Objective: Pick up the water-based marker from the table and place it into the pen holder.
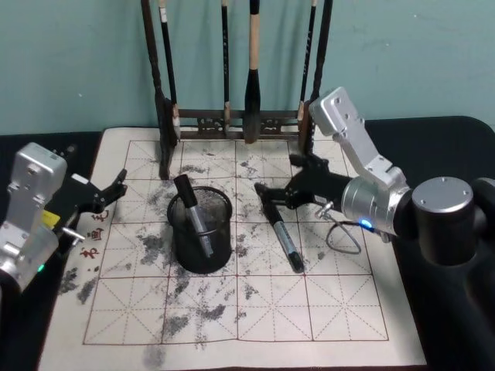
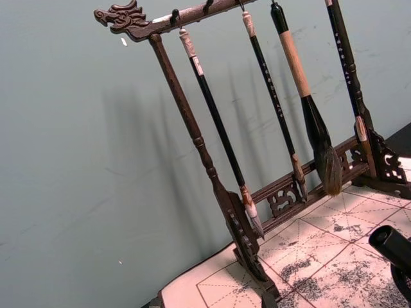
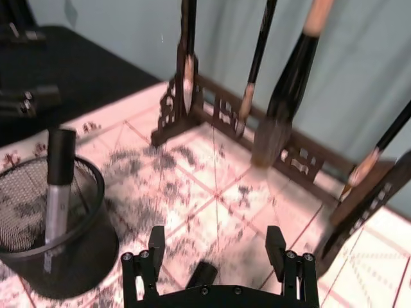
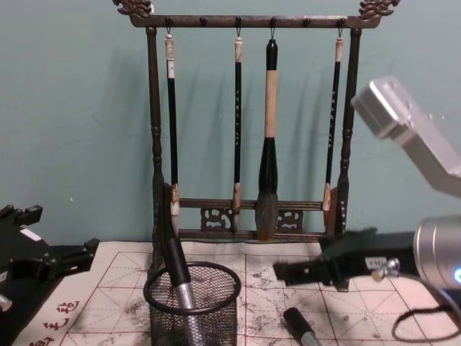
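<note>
**Head view: one marker in the cup, one on the mat**

Your pen holder (image 1: pixel 224 246) stands on the table (image 1: pixel 340 309) and holds a single capped marker (image 1: pixel 192 215), which leans with its black cap toward 11 o'clock. The water-based marker (image 1: pixel 283 238) lies flat on the felt at the holder's 3 o'clock, close by but apart from it. Your right gripper (image 3: pixel 215 236) hovers over that marker's far end, jaws spread wide. The left gripper (image 1: pixel 114 188) sits parked at 9 o'clock, and you cannot tell its state. The brush rack (image 1: pixel 209 121) stands at 12.
</note>
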